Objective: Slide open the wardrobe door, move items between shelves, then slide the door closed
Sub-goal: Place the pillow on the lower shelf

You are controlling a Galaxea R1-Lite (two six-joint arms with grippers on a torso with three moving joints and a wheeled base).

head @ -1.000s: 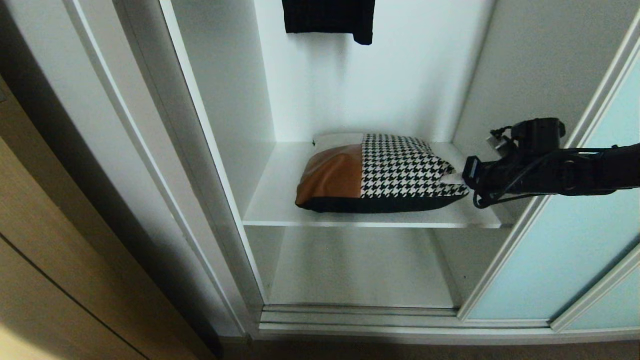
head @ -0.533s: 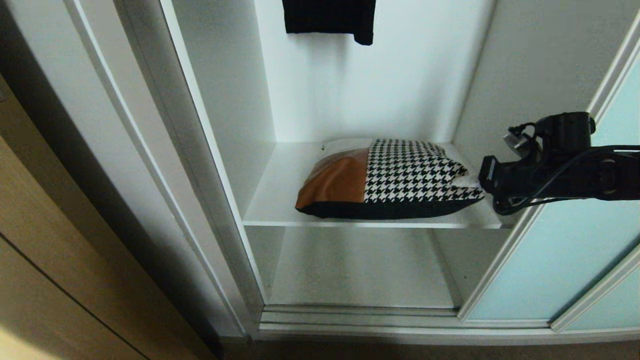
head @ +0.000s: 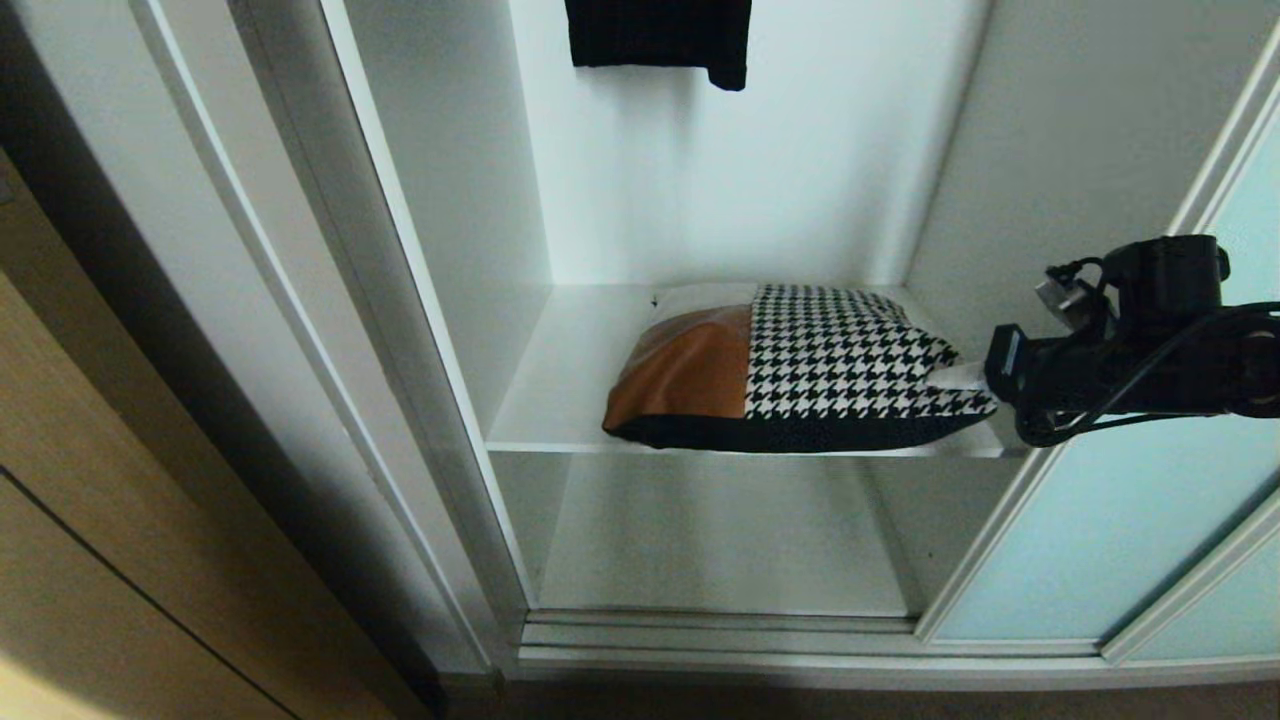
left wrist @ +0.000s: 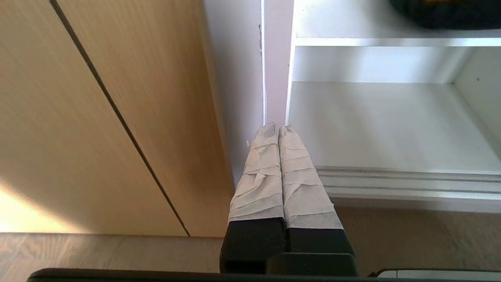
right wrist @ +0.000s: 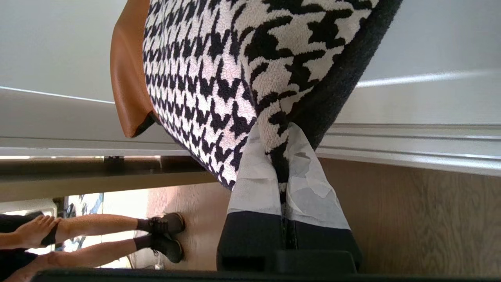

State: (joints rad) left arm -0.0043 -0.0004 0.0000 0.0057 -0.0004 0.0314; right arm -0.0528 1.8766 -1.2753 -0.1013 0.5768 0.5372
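Observation:
The cushion [head: 790, 365], tan-brown on its left part and houndstooth on its right, lies on the upper white shelf [head: 560, 400] with its black front edge at the shelf's lip. My right gripper [head: 960, 378] comes in from the right and is shut on the cushion's right corner. The right wrist view shows the houndstooth cushion [right wrist: 203, 66] pinched between the taped fingers [right wrist: 254, 176]. The lower shelf [head: 720, 540] lies bare below. The frosted aqua sliding wardrobe door [head: 1120, 520] stands slid to the right. My left gripper [left wrist: 278, 127] is parked high by the wardrobe's left frame, shut and empty.
A small black garment [head: 660, 35] hangs at the top of the compartment. A light wooden door [head: 120, 500] stands at the left. The door track [head: 800, 640] runs along the wardrobe's base. A person's legs and shoes [right wrist: 156, 235] appear on the floor in the right wrist view.
My right gripper has drawn back to the right, dragging the cushion rightward and toward the shelf's front edge. The left arm has not moved.

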